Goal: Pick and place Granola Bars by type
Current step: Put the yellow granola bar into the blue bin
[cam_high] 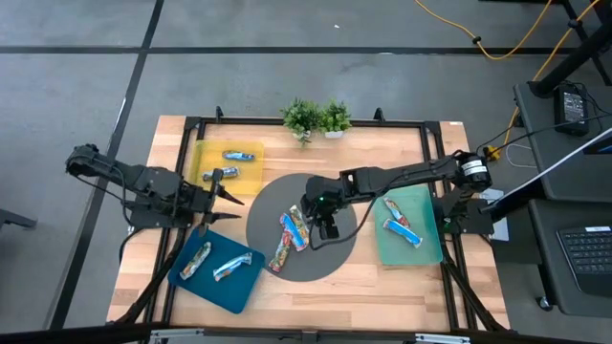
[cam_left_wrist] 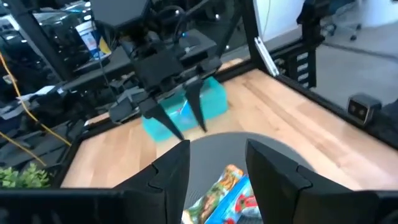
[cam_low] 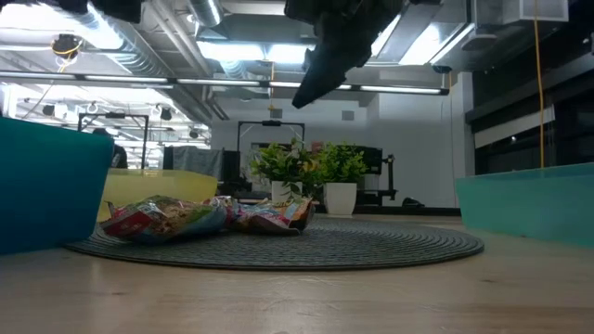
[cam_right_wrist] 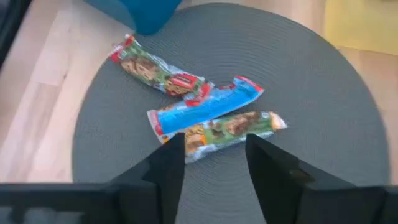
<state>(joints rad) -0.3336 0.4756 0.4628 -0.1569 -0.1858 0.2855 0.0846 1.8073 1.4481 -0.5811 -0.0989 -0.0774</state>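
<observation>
Dark fingers of the right end effector (cam_right_wrist: 208, 155) are seen parted and empty, held above three granola bars (cam_right_wrist: 205, 115) clustered on the round grey mat (cam_high: 263, 225). Beyond, the left end effector (cam_high: 229, 204), likewise parted and empty, is held at the mat's edge, between the yellow tray (cam_high: 203, 153) and blue tray (cam_high: 239, 291) on the worktop (cam_high: 382, 287).

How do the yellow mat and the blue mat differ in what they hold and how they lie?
The yellow mat holds two bars with silver-grey and blue wrapping, near its far side; the blue mat holds two bars that look silvery green-and-brown and light blue-and-white, lying side by side. The yellow mat lies square to the table's edges, near the plants; the blue mat lies turned at an angle, at the near left corner. Both sit left of the grey round mat, each holding two bars.
</observation>
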